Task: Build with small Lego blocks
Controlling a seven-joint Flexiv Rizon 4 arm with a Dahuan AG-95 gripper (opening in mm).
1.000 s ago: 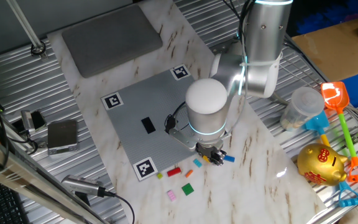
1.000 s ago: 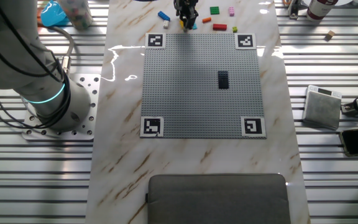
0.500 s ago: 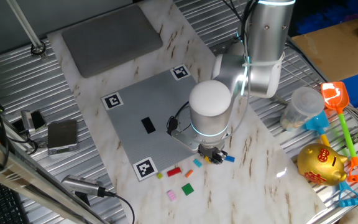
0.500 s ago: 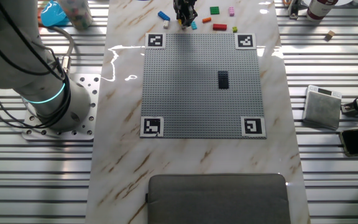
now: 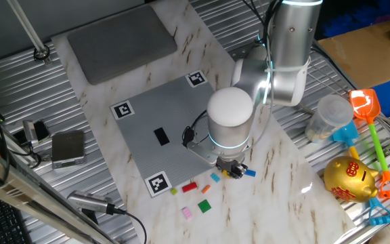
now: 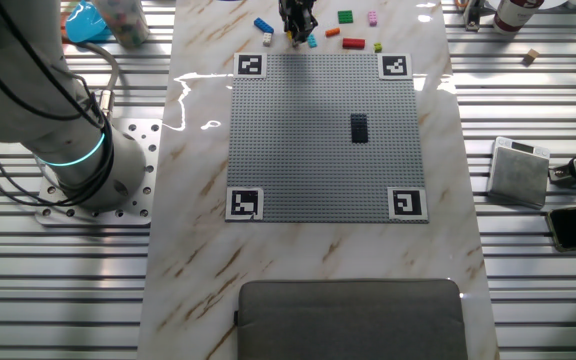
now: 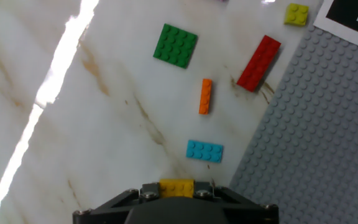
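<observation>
My gripper (image 7: 176, 193) is shut on a small yellow Lego block (image 7: 176, 186), still resting on the marble beside the grey studded plate (image 7: 316, 130). Near it lie loose blocks: light blue (image 7: 204, 150), orange (image 7: 205, 96), red (image 7: 258, 63), green (image 7: 175, 45) and a tiny yellow one (image 7: 296, 14). From the side, the gripper (image 5: 234, 169) hangs below the arm's white wrist, with a blue block (image 5: 249, 173) next to it and a pink block (image 5: 187, 213) further out. A black block (image 6: 359, 126) is fixed on the plate (image 6: 298, 150).
A grey pad (image 5: 120, 37) lies at the plate's far side. A clear jar (image 5: 330, 116), toy shovels (image 5: 367, 108) and a gold piggy bank (image 5: 351, 177) stand on the metal slats to the right. Small devices (image 5: 66, 146) sit on the left.
The gripper has closed on the yellow block; over the last half second it has hardly moved. The loose blocks stay in place.
</observation>
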